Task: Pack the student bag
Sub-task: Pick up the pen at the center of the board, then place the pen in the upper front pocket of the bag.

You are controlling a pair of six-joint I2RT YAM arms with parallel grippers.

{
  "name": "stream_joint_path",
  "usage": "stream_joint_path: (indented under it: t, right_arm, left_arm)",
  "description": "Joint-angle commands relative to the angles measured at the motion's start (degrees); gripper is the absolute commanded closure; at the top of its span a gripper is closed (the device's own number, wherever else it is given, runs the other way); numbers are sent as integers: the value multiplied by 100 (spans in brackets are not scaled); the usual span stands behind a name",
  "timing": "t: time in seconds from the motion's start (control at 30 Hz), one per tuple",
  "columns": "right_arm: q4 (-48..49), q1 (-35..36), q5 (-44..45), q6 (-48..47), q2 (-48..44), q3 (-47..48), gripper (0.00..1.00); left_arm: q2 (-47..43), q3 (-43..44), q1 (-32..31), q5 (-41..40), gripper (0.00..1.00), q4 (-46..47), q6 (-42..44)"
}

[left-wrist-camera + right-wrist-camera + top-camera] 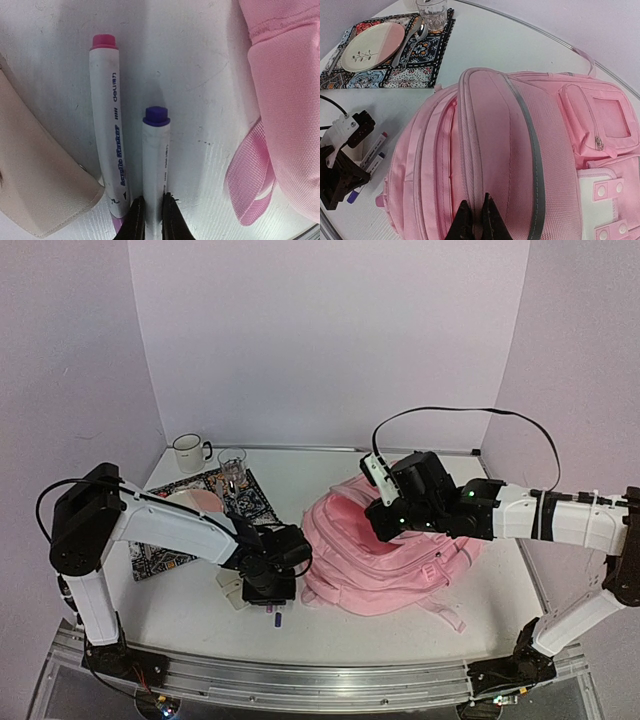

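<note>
Two markers lie side by side on the table [200, 60], at about 8 o'clock from the backpack [400, 570] in the top view. The backpack slumps on its back over the right half of the table, at roughly 3 o'clock from the table's middle.

The left gripper [153, 200] has its fingers pressed against both sides of the purple-capped marker [156, 150], low on the barrel and far from the cap. The pink-capped marker [107, 110] rests just beside it at 9 o'clock, touching a beige pouch [35, 185].

The right gripper [476, 205] is closed and appears to pinch a fold at the backpack's upper rim, propping the mouth open.

The backpack looks soft, limp and light — nothing stiffens its walls, so I judge the opening would sag flat if let go. The zip-edged rim is the sensible place to hold, since it is doubled and firmer than the panels. The loose strap at the backpack's 8 o'clock edge would only drag the whole thing along.

The marker is stiff, light and smooth — held this near its end, it may pivot or slip on the way in.
</note>
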Motion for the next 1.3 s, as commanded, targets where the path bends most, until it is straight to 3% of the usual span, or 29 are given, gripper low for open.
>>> stream_joint_path:
  t: [0.0,0.33,0.6,0.83,1.27]
  right_arm:
    - [454,53,50,-6,-59,236,100]
    - [454,54,29,-31,-39,273,100]
    - [454,53,-27,-6,-47,289,100]
    - [454,54,-49,-9,-54,306,100]
    - [454,55,-49,-15,-115,319,100]
  left_arm:
    - [125,221,7,106,94,140,131]
    - [-611,476,302,-21,99,446,204]
    - [-1110,366,704,830,97,2204,118]
    - [-797,619,946,1555,97,3216,-286]
    - [274,1628,1191,1930,93,3655,-807]
